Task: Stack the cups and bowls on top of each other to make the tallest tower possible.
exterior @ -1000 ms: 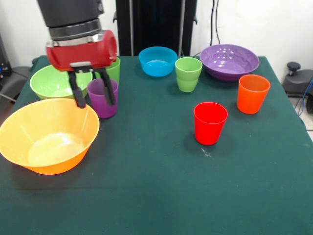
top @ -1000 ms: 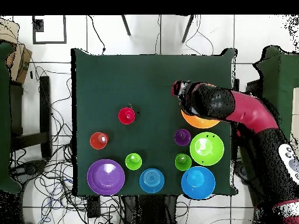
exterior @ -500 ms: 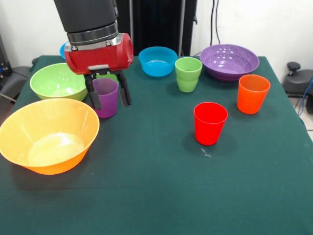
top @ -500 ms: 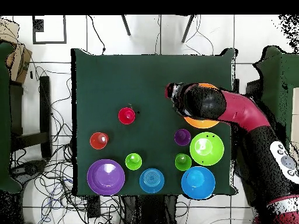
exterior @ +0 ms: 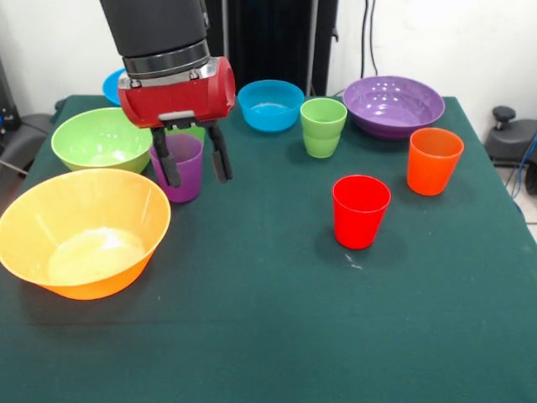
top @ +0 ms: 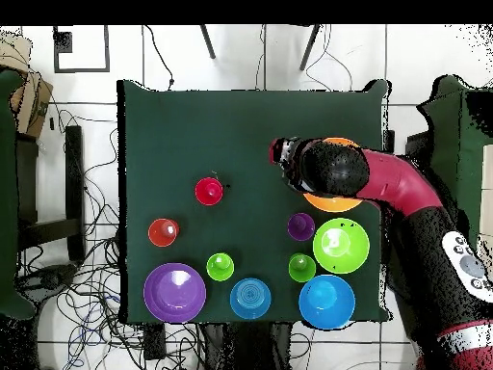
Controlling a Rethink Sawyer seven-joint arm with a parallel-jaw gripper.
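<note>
My gripper (exterior: 195, 166) is open and empty. It hangs above the table, just right of the big yellow-orange bowl (exterior: 84, 231). In the front view its left finger (exterior: 170, 168) overlaps the purple cup (exterior: 186, 159). The overhead view shows the arm (top: 332, 169) over the yellow-orange bowl (top: 332, 201), apart from the purple cup (top: 300, 226). A light green cup (exterior: 191, 133) is partly hidden behind the gripper. Another light green cup (exterior: 323, 126), the red cup (exterior: 361, 210) and the orange cup (exterior: 434, 159) stand apart on the right.
The light green bowl (exterior: 96, 138) sits at the far left, with a blue bowl (exterior: 113, 84) behind it. A second blue bowl (exterior: 270, 105) and the purple bowl (exterior: 393, 105) line the far edge. The dark green table (exterior: 268, 336) fills the foreground.
The gripper has moved to the picture's right in the front view, from over the yellow-orange bowl's edge to beside the purple cup. It stayed open. No cup or bowl moved.
</note>
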